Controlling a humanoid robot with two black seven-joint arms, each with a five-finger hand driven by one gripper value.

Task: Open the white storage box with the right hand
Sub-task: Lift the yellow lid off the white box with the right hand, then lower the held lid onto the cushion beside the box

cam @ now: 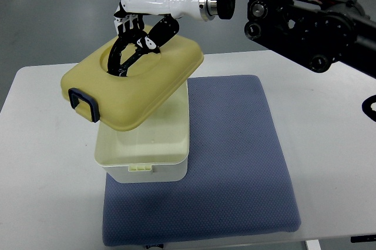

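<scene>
Grey floor shows beyond a white table (47, 144), and on the table lies a blue mat (235, 156) that covers most of its middle and runs to its near edge. At the mat's left edge stands the white storage box (144, 150), its body upright, with a small latch tab showing on its near wall.

Its yellow lid (135, 82) is off the rim and tilted, the far right side higher and the near left corner hanging out past the box's left wall. A dark clasp (83, 104) sits on that low corner. The right hand (141, 35) comes in from the table's far right side on a black arm and reaches down into the recessed grip on top of the lid; its fingers (130, 26) are curled around the dark handle there and carry the lid. Holding it at the centre handle probably keeps the weight balanced, though the tilt suggests the grip is not quite level.

By my judgement the opening is mostly done: the lid is clear of the box but not yet set down. Bare mat to the right of the box offers plenty of room. The strip of table on the left is narrower. The left hand does not show.
</scene>
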